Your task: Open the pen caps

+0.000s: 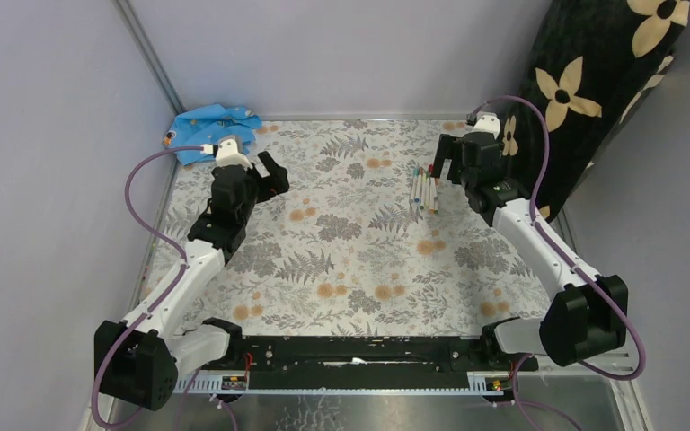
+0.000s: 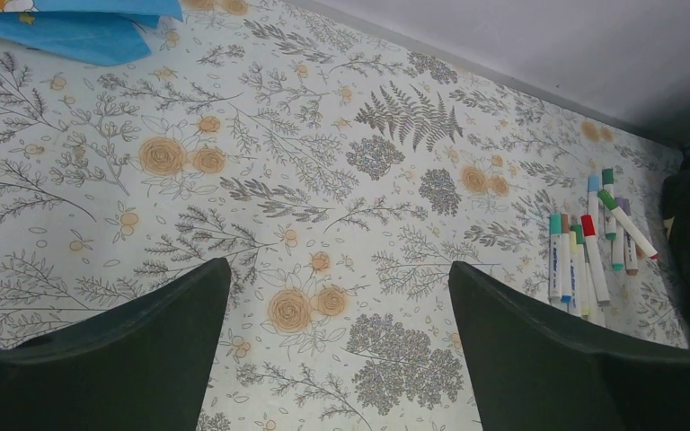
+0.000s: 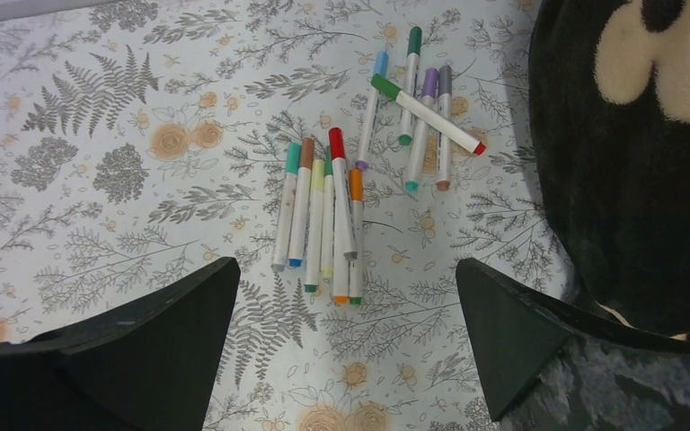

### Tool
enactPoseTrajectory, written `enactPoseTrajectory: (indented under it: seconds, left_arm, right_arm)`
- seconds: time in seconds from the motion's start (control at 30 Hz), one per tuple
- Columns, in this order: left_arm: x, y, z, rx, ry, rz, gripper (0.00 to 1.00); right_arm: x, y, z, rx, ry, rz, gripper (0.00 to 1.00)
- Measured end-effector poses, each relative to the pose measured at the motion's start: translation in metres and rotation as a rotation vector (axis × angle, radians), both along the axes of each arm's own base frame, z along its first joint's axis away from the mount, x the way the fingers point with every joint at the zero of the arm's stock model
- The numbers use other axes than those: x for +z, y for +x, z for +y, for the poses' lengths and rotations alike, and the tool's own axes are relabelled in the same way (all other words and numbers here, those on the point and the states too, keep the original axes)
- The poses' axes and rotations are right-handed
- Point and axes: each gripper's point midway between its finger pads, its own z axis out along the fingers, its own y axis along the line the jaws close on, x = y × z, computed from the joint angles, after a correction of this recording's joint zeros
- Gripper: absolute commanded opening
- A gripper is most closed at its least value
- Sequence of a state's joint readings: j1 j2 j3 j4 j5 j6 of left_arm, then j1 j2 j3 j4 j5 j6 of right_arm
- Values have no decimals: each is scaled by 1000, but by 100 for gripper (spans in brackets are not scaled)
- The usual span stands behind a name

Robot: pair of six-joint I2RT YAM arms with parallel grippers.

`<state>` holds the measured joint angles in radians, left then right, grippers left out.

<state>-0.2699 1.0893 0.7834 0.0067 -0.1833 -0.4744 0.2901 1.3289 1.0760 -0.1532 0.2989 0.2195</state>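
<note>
We judge nothing is done yet: all pen caps (image 3: 335,142) sit on the pens (image 3: 323,220); the left gripper (image 1: 274,180) and right gripper (image 1: 443,163) are released, empty.

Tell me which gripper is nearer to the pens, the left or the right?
Right. The right gripper hangs open close beside the pens, at their right side. The left gripper, also open, is far off to their left, near the blue cloth.
</note>
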Motion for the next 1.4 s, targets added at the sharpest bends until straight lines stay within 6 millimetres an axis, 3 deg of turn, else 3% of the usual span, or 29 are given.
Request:
enactPoseTrajectory:
  seconds: [0.07,0.17,0.23,0.37,0.43,0.5,0.57,0.67,0.8,1.0,1.17,1.4]
  left_arm:
    - [0,0,-1,1,-11,4,99]
    - [-1,2,-4,2,-36,16,99]
    - [-1,6,-7,-2,-53,25,98]
    - [-4,15,-15,-14,-82,46,98]
    - [-5,18,-19,-19,-95,54,98]
    - [-6,21,-23,-24,-113,63,99]
    - [-10,23,-26,-29,-130,75,98]
    - [-19,25,-30,-35,-152,105,99]
    - [-31,27,-36,-47,-174,144,99]
    - [-34,28,-43,-62,-206,161,99]
    - [-33,28,-47,-72,-233,166,98]
    - [-31,29,-48,-71,-251,162,99]
  right_arm:
    - [-2,1,0,-1,-11,7,98]
    - [-1,9,0,-7,-25,7,80]
    - [5,19,1,-11,-35,5,75]
    - [23,58,3,-41,-60,6,60]
    - [22,81,4,-51,-72,20,58]
    - [8,97,0,-60,-85,64,59]
    - [-19,105,-7,-70,-103,128,60]
    - [-69,102,-22,-85,-140,264,61]
    - [-104,96,-38,-100,-157,363,62]
    - [-113,97,-55,-111,-165,401,63]
    - [-117,112,-64,-110,-156,405,64]
    - [-149,119,-74,-97,-132,472,65]
